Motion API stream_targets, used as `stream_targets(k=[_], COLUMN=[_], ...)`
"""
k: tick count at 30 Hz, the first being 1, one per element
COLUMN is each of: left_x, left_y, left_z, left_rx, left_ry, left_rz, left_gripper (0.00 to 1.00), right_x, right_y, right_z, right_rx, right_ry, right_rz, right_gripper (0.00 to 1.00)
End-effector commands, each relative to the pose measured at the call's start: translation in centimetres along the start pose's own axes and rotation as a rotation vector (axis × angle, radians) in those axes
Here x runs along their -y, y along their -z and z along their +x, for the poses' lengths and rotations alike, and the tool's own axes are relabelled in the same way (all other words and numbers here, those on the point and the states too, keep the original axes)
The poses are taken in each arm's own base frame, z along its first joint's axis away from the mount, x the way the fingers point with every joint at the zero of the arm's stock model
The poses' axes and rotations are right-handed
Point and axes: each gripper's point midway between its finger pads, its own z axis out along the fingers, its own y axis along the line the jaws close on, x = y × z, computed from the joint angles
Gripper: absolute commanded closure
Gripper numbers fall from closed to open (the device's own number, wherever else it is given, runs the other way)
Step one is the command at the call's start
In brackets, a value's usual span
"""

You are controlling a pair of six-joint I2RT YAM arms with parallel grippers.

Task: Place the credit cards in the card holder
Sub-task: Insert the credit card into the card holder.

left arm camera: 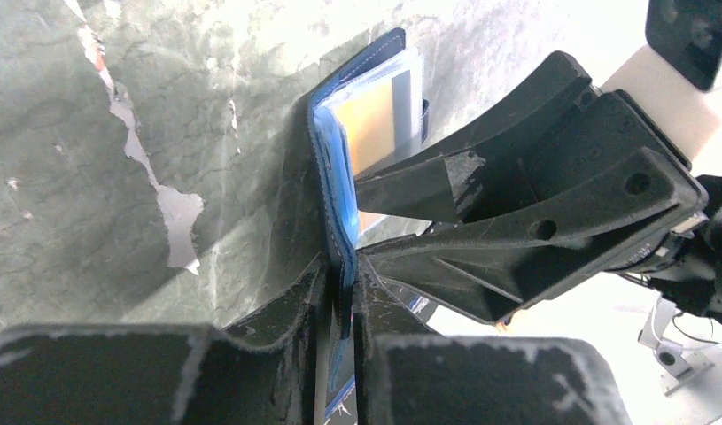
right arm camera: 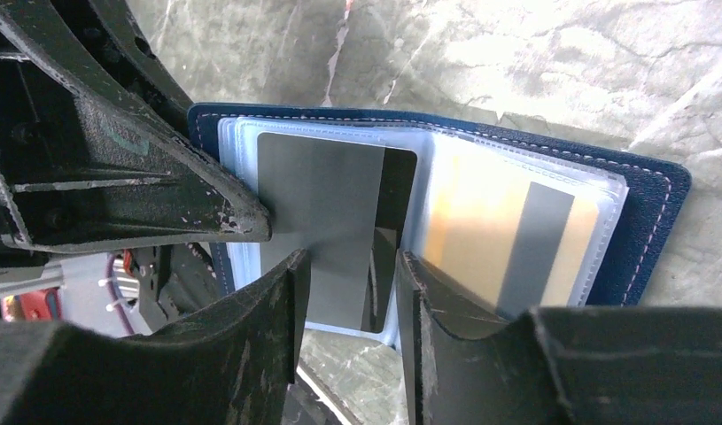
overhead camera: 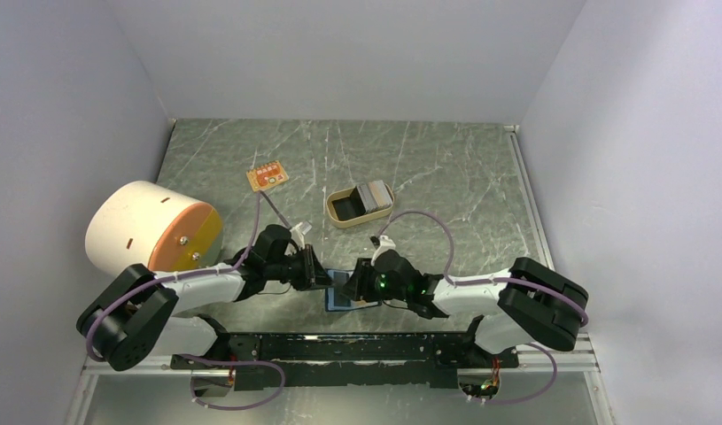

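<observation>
Navy card holder (right arm camera: 651, 205) open, cover edge pinched in left jaws; right jaws slightly parted, tips at grey credit card (right arm camera: 317, 195) in clear sleeve.

Plain pale grey-white walls (overhead camera: 339, 53) enclose three sides of a dark green, white-veined marble-patterned worktop (overhead camera: 446, 168), under soft, even light.

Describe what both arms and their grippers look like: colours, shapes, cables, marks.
The left arm and right arm have white links between bulky black joints, with purple cables looping alongside. A green light glows at the right wrist. The left gripper and right gripper carry matte black, wedge-shaped fingers, scuffed pale along the edges.
</observation>
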Motion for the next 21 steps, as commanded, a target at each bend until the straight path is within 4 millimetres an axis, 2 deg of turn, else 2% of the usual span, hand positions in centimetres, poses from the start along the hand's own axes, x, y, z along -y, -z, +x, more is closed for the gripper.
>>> stream_targets(k=[1, 3, 12, 18, 21], left_x=[4.1, 4.4, 4.7, 4.5, 5.2], left_y=[0.5, 0.6, 1.1, 1.0, 1.2], left_z=[-0.1, -0.1, 0.1, 0.1, 0.1], left_rx=[-0.016, -0.015, 0.008, 0.004, 0.004], left_ry=[-0.05, -0.055, -0.076, -0.083, -0.103], left_rz=[0.196, 0.215, 0.25, 0.249, 0.281], left_gripper=[0.8, 0.73, 0.9, 0.91, 0.9], right_x=[-0.2, 0.2, 0.8, 1.5, 2.1], right_y=[0.0, -0.1, 0.2, 0.3, 0.5], right_z=[0.2, 0.4, 0.3, 0.4, 0.5], right_rx=[0.001, -0.008, 0.0, 0.005, 0.008], right_ry=[-0.037, -0.051, -0.076, -0.08, -0.087], right_rz=[-0.058, -0.049, -0.043, -0.013, 0.004], right_gripper=[0.58, 0.61, 0.67, 0.68, 0.69])
